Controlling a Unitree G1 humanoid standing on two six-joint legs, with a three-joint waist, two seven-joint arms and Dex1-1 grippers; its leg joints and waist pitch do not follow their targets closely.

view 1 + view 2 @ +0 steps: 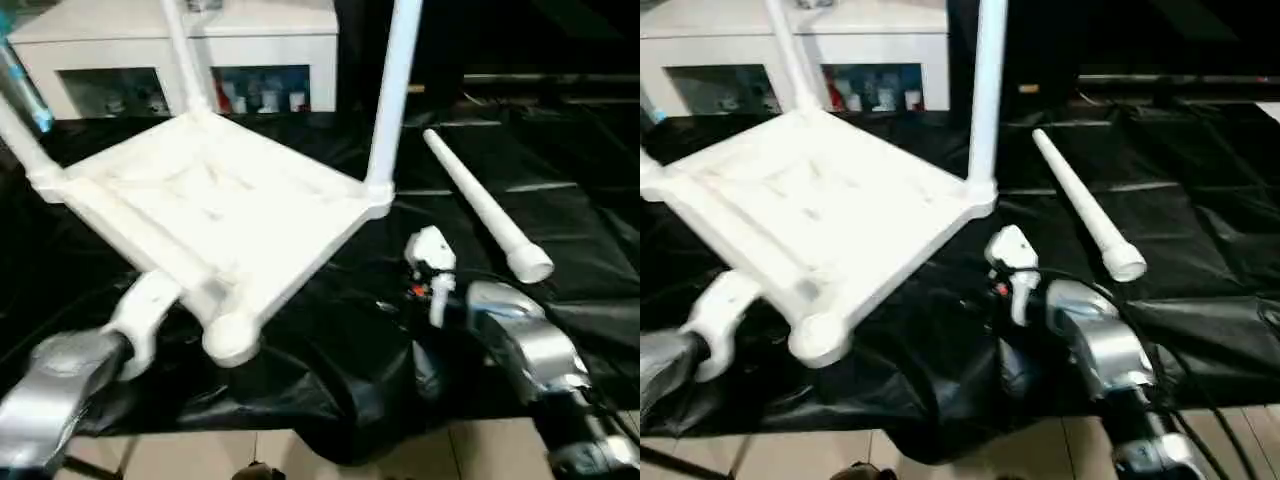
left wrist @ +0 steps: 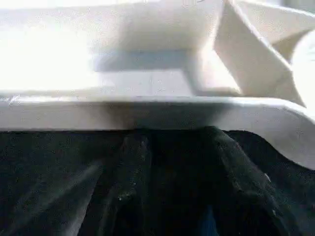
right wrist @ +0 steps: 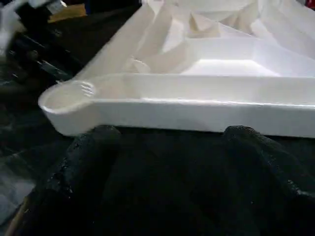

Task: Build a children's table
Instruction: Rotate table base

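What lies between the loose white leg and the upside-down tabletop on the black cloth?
Bare black cloth separates the loose leg from the tabletop, as the left eye view shows.

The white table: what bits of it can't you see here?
- Tops of the standing legs: cut off by the top or left edge in both eye views.
- Tabletop's top face: turned down against the black cloth.
- Near rim under the left hand: the left wrist view sits too close; a grip can't be told.

Smooth white plastic tabletop (image 1: 215,205), faintly glossy, ribs moulded underneath. Beside it, the loose leg (image 1: 485,205), same smooth white plastic tube. Under the tabletop, crinkled black cloth (image 1: 560,215) with a dull sheen. Forearms (image 1: 525,340) look like brushed silver metal.
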